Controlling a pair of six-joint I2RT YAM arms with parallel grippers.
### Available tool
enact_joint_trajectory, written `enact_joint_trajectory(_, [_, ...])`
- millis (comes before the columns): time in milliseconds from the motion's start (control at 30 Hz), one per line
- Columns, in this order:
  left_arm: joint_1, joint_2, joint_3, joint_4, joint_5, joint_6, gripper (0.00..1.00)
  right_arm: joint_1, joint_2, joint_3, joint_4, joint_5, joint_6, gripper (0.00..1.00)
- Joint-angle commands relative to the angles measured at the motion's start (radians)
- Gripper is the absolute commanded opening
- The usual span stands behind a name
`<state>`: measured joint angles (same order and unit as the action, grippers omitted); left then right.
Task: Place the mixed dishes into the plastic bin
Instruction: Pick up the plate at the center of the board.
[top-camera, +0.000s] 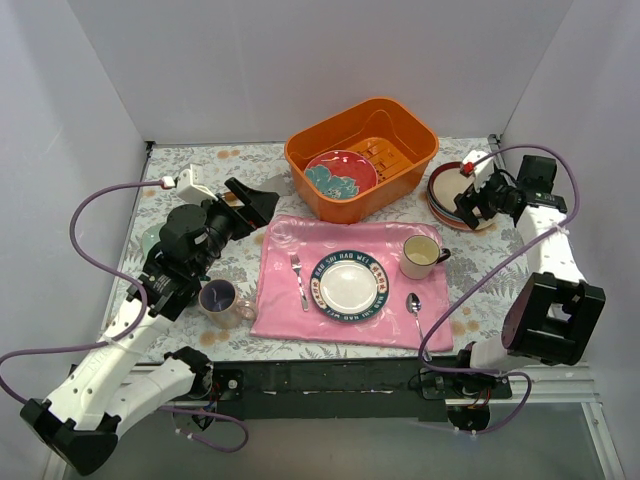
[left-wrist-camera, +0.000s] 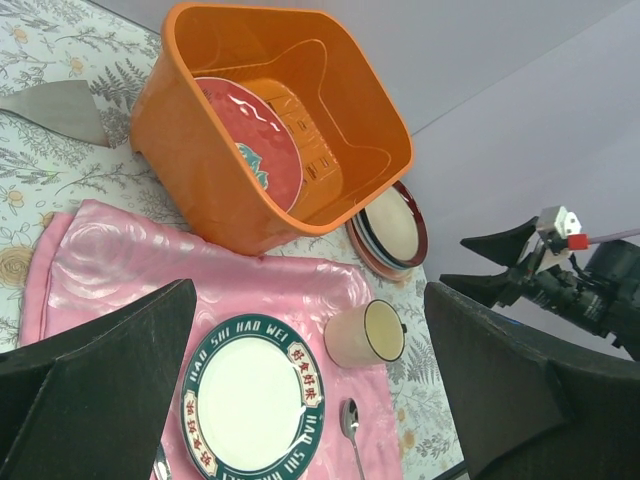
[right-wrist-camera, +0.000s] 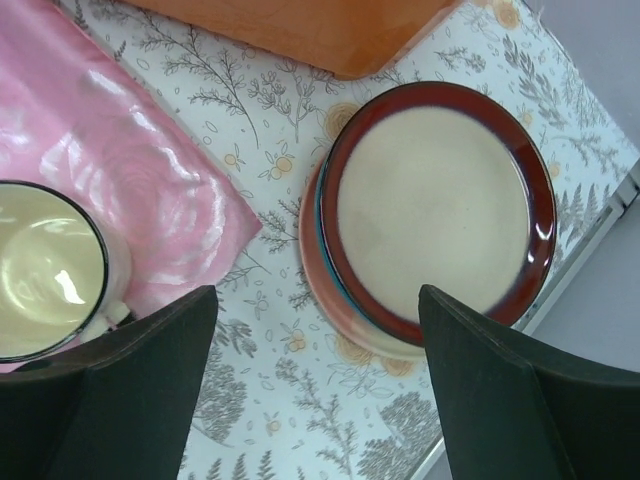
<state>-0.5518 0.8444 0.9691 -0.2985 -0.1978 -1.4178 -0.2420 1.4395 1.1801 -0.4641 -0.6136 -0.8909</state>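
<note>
Right pincer (top-camera: 472, 197): jaws spread wide, holding nothing, hung low over the stack of round plates (top-camera: 447, 187) at 2 o'clock on the table (top-camera: 480, 290). Seen from the right wrist, the two dark fingers (right-wrist-camera: 120, 390) flanked the near rim of the stack, whose top plate, cream with a dark red rim (right-wrist-camera: 435, 215), lay just ahead at 1 o'clock of the gap; whether a finger touched it could not be told. The plate was round, so it had no long axis to line up with; only the rim offered an edge, and the stack lay flat. The right arm rose from its base at 5 o'clock, elbow high, forearm running toward 12 o'clock, wrist turned so that the pincer pointed toward 9 o'clock and downward. Orange plastic bin (top-camera: 335, 205): at 12 o'clock on the table, at 10 o'clock from the stack and just beside it, already holding a pinkish plate with teal floral marks (top-camera: 340, 172) leaning on its floor. Left pincer (top-camera: 255, 200): jaws fully spread, empty, raised at 10 o'clock over the pink cloth (top-camera: 290, 300) and well apart from the stack; the right arm was judged much the nearer. Lavender-lined mug (top-camera: 220, 297): upright at 8 o'clock, beside the left arm, not yet binned. Judgement: the coming move called for an edge grip on the top plate, then a short carry toward 10 o'clock.
</note>
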Motion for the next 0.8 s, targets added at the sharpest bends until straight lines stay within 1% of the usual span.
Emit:
enact_joint_trajectory(0, [0.004, -0.024, -0.009, 0.007, -0.008, 0.002, 0.98, 0.001, 0.054, -0.008, 0.093, -0.046, -0.181, 0.82])
enact_joint_trajectory(100, [0.003, -0.021, -0.007, 0.009, -0.008, 0.003, 0.98, 0.017, 0.108, -0.004, 0.127, 0.012, -0.180, 0.72])
enact_joint_trajectory(200, [0.004, -0.021, -0.007, 0.006, -0.009, 0.006, 0.98, 0.038, 0.150, -0.010, 0.171, 0.072, -0.184, 0.65])
enact_joint_trajectory(333, [0.004, -0.016, -0.006, 0.007, -0.009, 0.005, 0.98, 0.072, 0.185, -0.023, 0.191, 0.129, -0.238, 0.64])
enact_joint_trajectory(500, [0.003, -0.021, -0.009, 0.001, -0.017, 0.003, 0.98, 0.083, 0.234, -0.007, 0.194, 0.170, -0.261, 0.62])
enact_joint_trajectory(767, [0.003, -0.013, -0.004, -0.002, -0.018, 0.005, 0.98, 0.084, 0.292, 0.010, 0.171, 0.193, -0.283, 0.57])
